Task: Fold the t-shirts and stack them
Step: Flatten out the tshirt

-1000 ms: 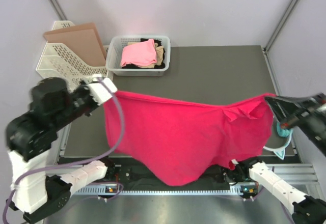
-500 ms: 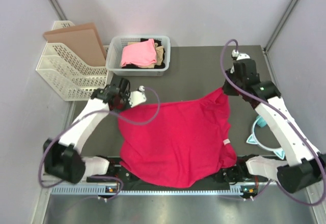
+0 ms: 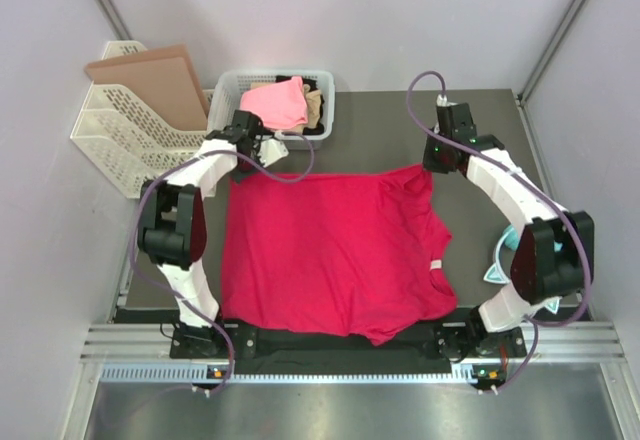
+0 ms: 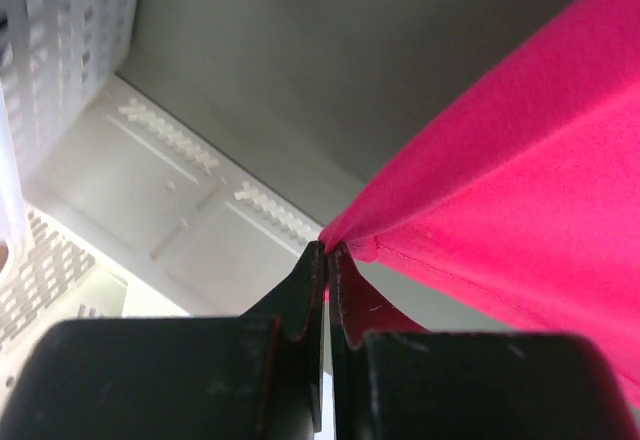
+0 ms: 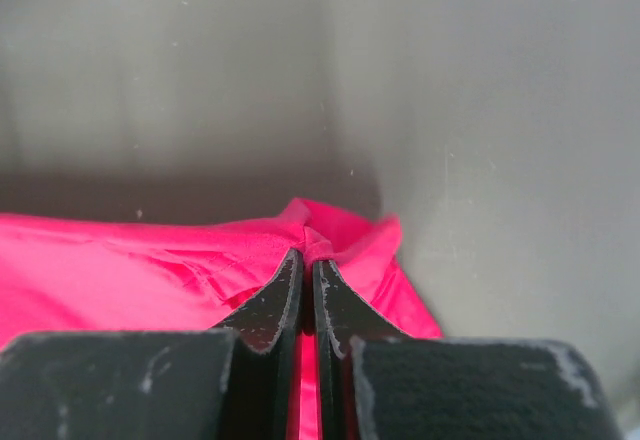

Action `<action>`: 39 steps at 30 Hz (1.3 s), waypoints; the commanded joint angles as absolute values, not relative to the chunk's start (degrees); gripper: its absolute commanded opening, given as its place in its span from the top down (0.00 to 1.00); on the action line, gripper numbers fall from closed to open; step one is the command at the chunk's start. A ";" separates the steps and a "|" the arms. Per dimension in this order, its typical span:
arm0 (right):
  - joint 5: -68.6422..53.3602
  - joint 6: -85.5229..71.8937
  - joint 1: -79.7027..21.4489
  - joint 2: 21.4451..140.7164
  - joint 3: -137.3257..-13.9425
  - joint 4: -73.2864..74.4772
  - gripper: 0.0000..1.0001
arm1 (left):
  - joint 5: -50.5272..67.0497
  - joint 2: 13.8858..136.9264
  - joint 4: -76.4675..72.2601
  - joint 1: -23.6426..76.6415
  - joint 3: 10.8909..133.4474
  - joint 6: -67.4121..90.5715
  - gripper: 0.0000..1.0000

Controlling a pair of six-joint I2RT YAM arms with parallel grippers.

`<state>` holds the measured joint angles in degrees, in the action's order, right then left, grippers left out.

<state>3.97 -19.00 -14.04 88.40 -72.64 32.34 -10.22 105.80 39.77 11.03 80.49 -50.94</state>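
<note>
The crimson shirt (image 3: 330,250) lies spread across the dark worktop (image 3: 380,125), mostly flat. Its near hem reaches the worktop's front edge between the two arm bases. A small white tag (image 3: 437,263) shows on its right side, where the cloth is folded and wrinkled.

At the shirt's far left corner the left tool (image 4: 326,252) has its fingers pressed together, with a pinch of crimson cloth between the tips. At the far right corner the right tool (image 5: 308,260) is likewise closed tight on a small bunched fold of the same shirt.

A teal ring (image 3: 497,266) lies at the right edge, partly hidden by the right arm.

Beyond the left tool stands a white mesh basket (image 3: 300,142) holding a pink shirt (image 3: 272,105), a tan shirt (image 3: 314,108) and a black shirt (image 3: 312,84). A white rack (image 3: 115,130) with a brown board (image 3: 155,80) stands left of it.
</note>
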 commanded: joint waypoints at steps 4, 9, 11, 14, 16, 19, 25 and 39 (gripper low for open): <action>3.08 -17.49 -12.66 94.21 -81.29 29.27 1.00 | -13.27 109.33 35.78 10.55 85.78 -50.98 1.00; 3.16 -16.35 -12.66 94.31 -82.79 29.44 1.00 | -14.59 109.60 32.00 10.63 86.22 -51.24 1.00; 3.51 -16.26 -12.74 93.78 -82.79 30.05 1.00 | -14.50 109.77 32.60 10.63 86.83 -50.54 1.00; 3.08 -16.35 -12.74 92.90 -81.13 30.06 1.00 | -13.10 108.55 34.37 10.63 85.44 -49.39 1.00; 2.73 -16.79 -12.75 93.60 -79.37 29.88 1.00 | -13.01 107.23 31.84 10.63 80.61 -49.48 0.98; 1.68 -17.93 -12.75 95.70 -77.70 29.62 1.00 | -13.18 105.21 29.28 10.55 75.42 -49.40 0.97; 1.67 -17.32 -12.66 99.47 -81.19 27.33 1.00 | -14.32 105.55 26.98 10.20 75.31 -49.40 1.00; 3.61 -14.15 -12.74 108.46 -101.25 35.86 1.00 | -16.44 111.71 29.89 10.20 88.25 -46.40 1.00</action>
